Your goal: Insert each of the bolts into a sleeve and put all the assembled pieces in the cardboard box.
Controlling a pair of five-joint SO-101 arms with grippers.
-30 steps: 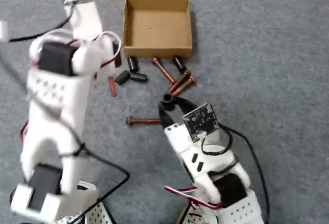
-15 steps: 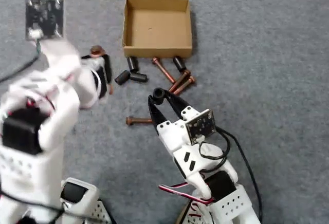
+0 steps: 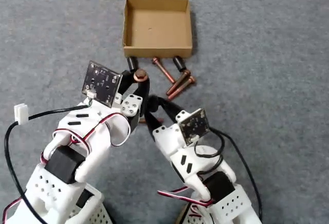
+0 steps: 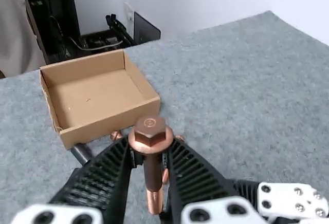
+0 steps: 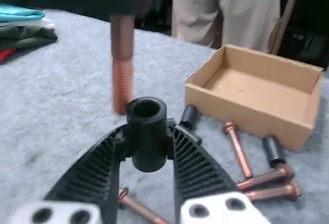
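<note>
Bolt upright just beside sleeve

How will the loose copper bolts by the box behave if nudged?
The loose bolts look solid metal, so probably stiff and heavy for size. Round shanks likely roll, though the wider hex heads should swing them in an arc. The fuzzy table cover probably damps that quickly.

Right gripper: jaws clamped on upright black sleeve.
Copper bolt: hangs thread-down just beyond sleeve, eleven o'clock.
Cardboard box: two o'clock, open-topped.
Loose bolts, spare sleeves: beside box.
</note>
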